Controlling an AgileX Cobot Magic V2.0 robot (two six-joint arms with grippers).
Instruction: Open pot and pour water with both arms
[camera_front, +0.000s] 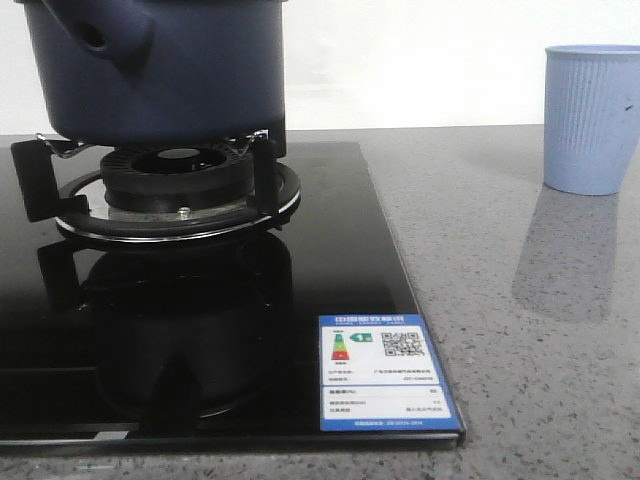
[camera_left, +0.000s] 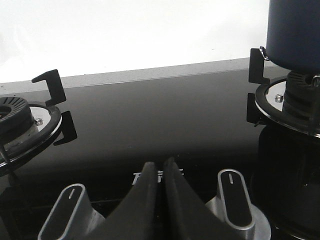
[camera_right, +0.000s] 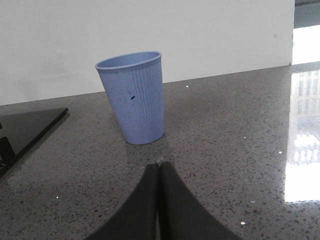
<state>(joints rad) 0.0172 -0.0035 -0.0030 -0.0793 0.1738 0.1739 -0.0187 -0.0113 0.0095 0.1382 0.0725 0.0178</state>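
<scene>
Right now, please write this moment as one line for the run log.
pot: on burner | cup: upright on counter | left pincer: shut, empty | right pincer: shut, empty, short of cup

You see the pot (camera_front: 160, 70), dark navy-blue and matte, standing upright on the burner grate (camera_front: 40, 175); its stubby side protrusion (camera_front: 95, 38) bears a round hole.

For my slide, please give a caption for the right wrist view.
Right gripper, shut and empty, faces the upright light blue cup on the grey countertop.
</scene>
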